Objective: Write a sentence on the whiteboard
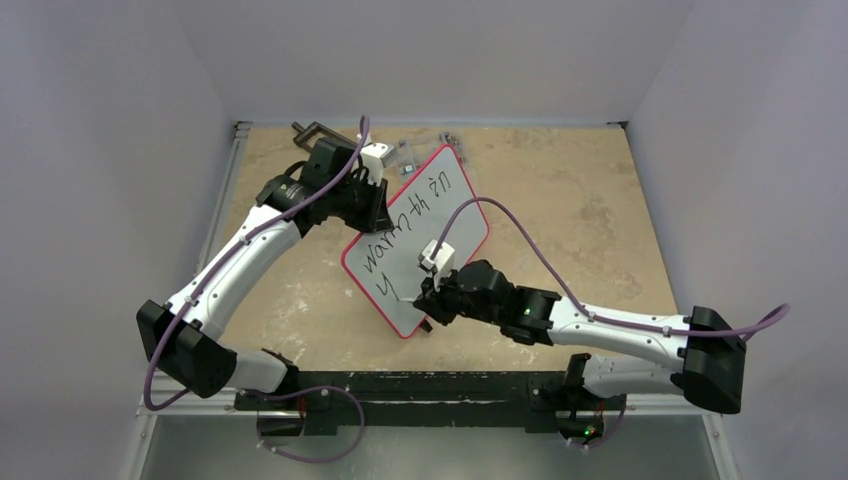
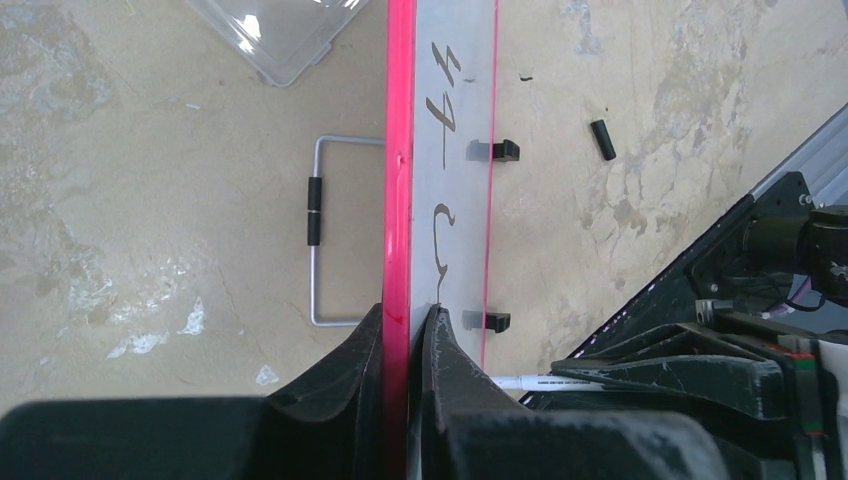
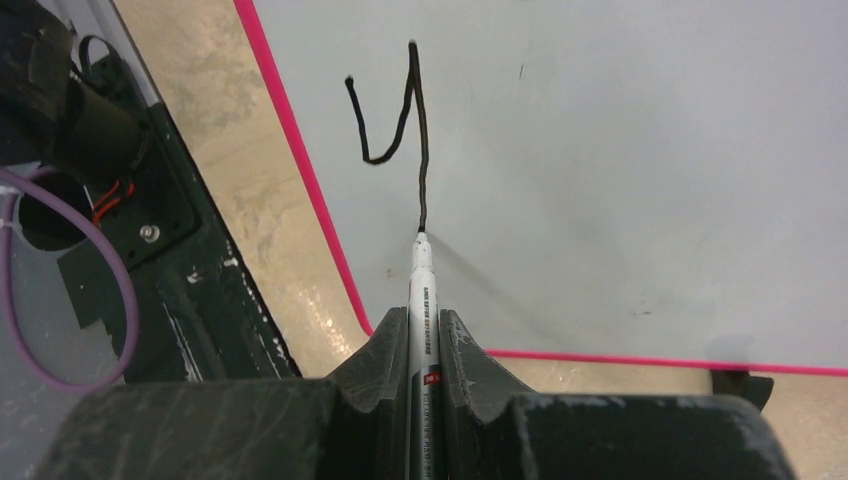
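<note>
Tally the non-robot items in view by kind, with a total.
whiteboard: 1
marker: 1
clear plastic box: 1
wire handle: 1
small black cylinder: 1
Total: 5

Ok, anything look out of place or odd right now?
Nothing spilled or damaged. The whiteboard sits diagonal to the table edges, its rim clamped by the left end effector while the right end effector holds the marker to it. A small black piece, possibly a cap, lies loose beside the board.
</note>
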